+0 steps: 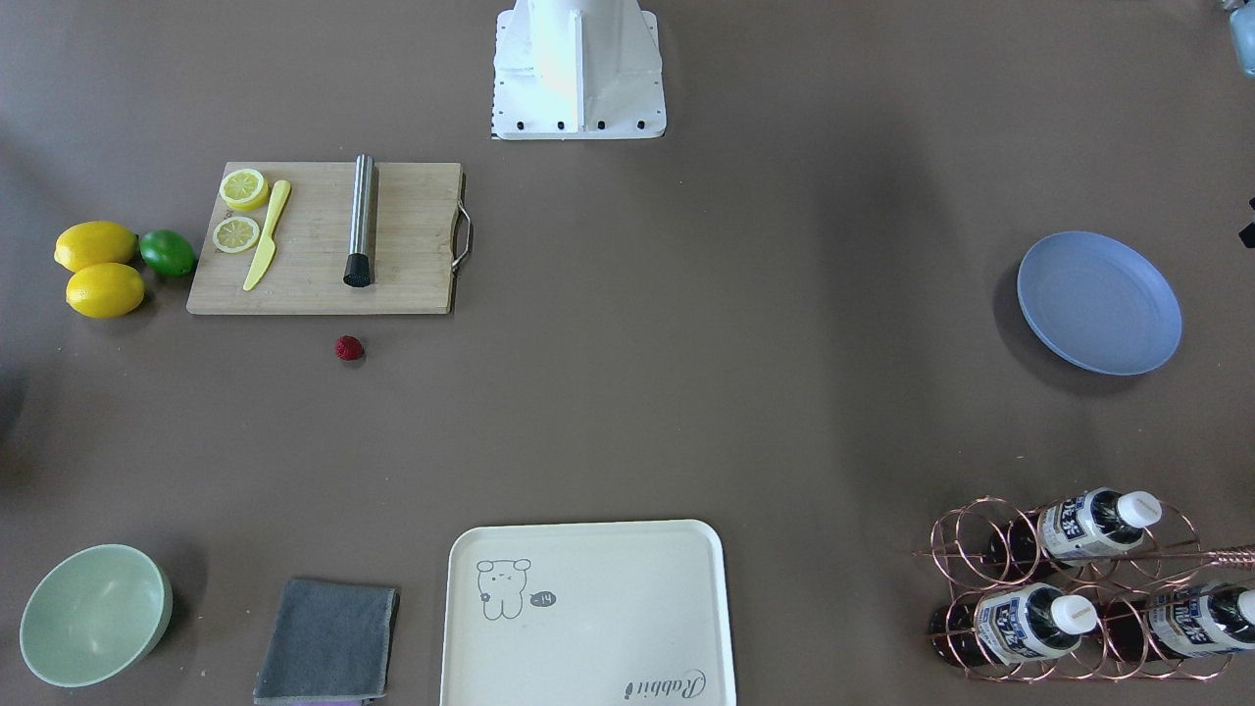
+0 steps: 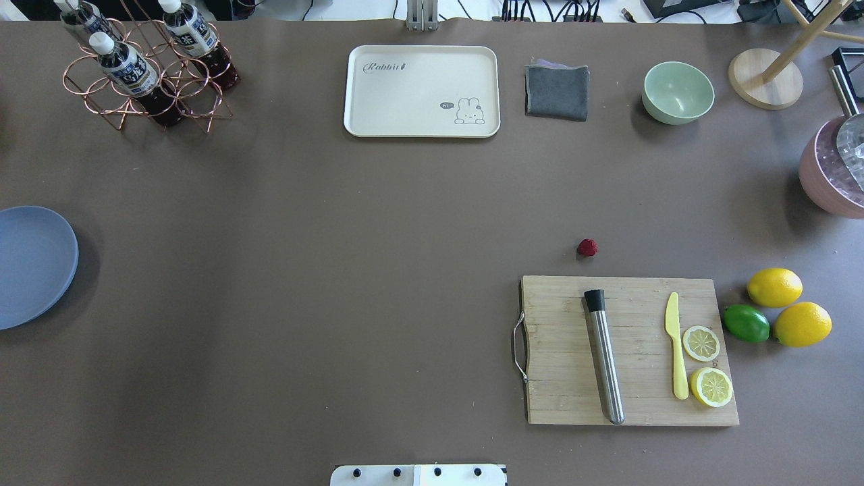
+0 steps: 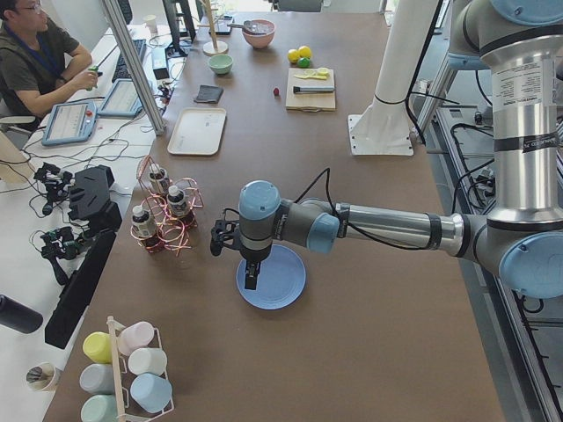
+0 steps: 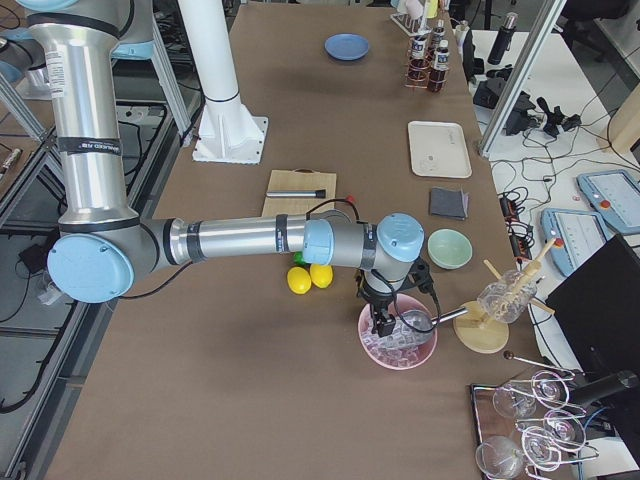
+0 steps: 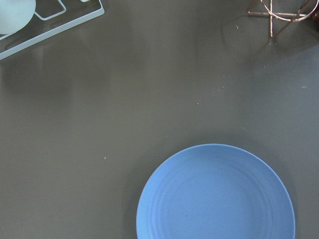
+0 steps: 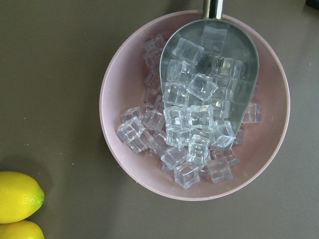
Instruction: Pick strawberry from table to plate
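The strawberry (image 1: 349, 348) (image 2: 587, 248), small and dark red, lies on the bare table (image 2: 337, 236) just beyond the cutting board's far edge. The blue plate (image 1: 1098, 302) (image 2: 30, 266) (image 5: 215, 194) rests at the table's end on my left and holds nothing. My left gripper (image 3: 252, 280) hangs over that plate, pointing down. My right gripper (image 4: 383, 325) hovers over a pink bowl of ice (image 6: 194, 104) at the opposite end. Both grippers show only in the side views, and both are open.
A wooden cutting board (image 2: 628, 351) carries a steel muddler, a yellow knife and lemon slices; two lemons (image 2: 786, 304) and a lime lie beside it. A cream tray (image 2: 422, 91), grey cloth, green bowl (image 2: 678, 92) and copper bottle rack (image 2: 145, 67) line the far edge. A person sits at a desk (image 3: 40, 53).
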Tool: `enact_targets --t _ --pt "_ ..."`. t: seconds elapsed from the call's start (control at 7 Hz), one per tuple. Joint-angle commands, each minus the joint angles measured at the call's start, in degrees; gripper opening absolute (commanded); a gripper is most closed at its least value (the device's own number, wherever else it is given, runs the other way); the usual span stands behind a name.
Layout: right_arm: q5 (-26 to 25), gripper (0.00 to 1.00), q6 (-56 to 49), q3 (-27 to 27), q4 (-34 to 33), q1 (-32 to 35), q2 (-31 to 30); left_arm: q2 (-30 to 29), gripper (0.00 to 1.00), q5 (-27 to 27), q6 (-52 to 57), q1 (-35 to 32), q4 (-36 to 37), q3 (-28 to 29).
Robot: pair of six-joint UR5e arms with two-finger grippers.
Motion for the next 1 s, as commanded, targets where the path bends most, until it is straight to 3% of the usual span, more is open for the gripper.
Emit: enact_targets --t 0.0,0.86 --pt "-0.02 1.00 0.07 0.14 0.00 0.00 -0.07 2.00 0.98 -1.85 5.66 -0.10 -3.03 0.49" --pt "0.33 1.00 -0.02 0.05 0.00 0.00 -0.33 1.38 0.97 -3.36 5.57 -0.28 -3.29 2.43"
